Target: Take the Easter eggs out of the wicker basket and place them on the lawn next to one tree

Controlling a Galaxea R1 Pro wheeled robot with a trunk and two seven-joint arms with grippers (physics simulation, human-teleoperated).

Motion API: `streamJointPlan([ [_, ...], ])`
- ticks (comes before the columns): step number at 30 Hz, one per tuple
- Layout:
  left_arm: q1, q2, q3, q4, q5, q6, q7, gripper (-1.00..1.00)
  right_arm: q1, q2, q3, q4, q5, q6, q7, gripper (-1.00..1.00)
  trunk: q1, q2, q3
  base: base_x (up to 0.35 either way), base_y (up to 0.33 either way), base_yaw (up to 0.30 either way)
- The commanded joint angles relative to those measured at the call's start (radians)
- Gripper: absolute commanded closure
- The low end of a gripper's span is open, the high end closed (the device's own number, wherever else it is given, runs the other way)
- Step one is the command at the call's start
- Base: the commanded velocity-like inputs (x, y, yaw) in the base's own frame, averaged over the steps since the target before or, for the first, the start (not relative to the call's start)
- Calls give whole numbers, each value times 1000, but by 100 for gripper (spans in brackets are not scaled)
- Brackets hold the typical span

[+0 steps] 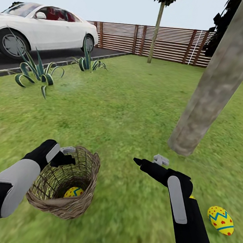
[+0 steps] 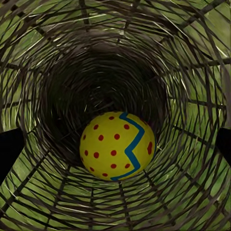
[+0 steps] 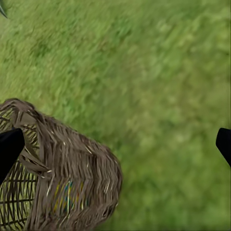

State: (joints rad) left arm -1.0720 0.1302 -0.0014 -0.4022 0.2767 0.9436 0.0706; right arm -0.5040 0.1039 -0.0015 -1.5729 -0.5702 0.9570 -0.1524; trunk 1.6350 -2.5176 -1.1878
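A yellow, red-dotted Easter egg (image 2: pixel 117 146) is seen deep inside the brown wicker basket (image 1: pixel 84 202); the open, empty left gripper (image 1: pixel 65 153) should be lowered centred over it.

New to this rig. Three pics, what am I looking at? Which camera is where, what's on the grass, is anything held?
It is a simulated two-armed wheeled robot in a garden. The big picture comes from its head camera, looking down over both arms. The other two come from cameras near each arm's tool.

On the lawn the wicker basket stands upright, its mouth under the left tool. One Easter egg sits inside; the left wrist view looks straight down into the basket at it. A second egg lies on the grass at the right, not far from the thick tree trunk. A third I cannot find.

The right tool hangs above bare grass, open and empty. The left tool looks open too, holding nothing.
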Motion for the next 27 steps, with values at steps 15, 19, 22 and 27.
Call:
streamJointPlan([
  [15, 1, 0, -2, -1, 9, -16, 6, -100, -4, -1, 0, -2, -9, 2, -15, -100, 6, -4, -59, 0, 0, 0],
  [19, 1, 0, -2, -1, 9, -20, 6, -100, -4, 0, 0, -3, -10, 2, -36, -100, 8, -5, -74, 0, 0, 0],
  [22, 1, 0, -2, -1, 9, -21, 6, -100, -4, 0, 1, -3, -13, 2, -46, -100, 10, -6, -86, 0, 0, 0],
  [27, 1, 0, -2, -1, 9, -25, 6, -100, -4, 0, 4, -4, -13, 2, -52, -100, 12, -7, -105, 0, 0, 0],
])
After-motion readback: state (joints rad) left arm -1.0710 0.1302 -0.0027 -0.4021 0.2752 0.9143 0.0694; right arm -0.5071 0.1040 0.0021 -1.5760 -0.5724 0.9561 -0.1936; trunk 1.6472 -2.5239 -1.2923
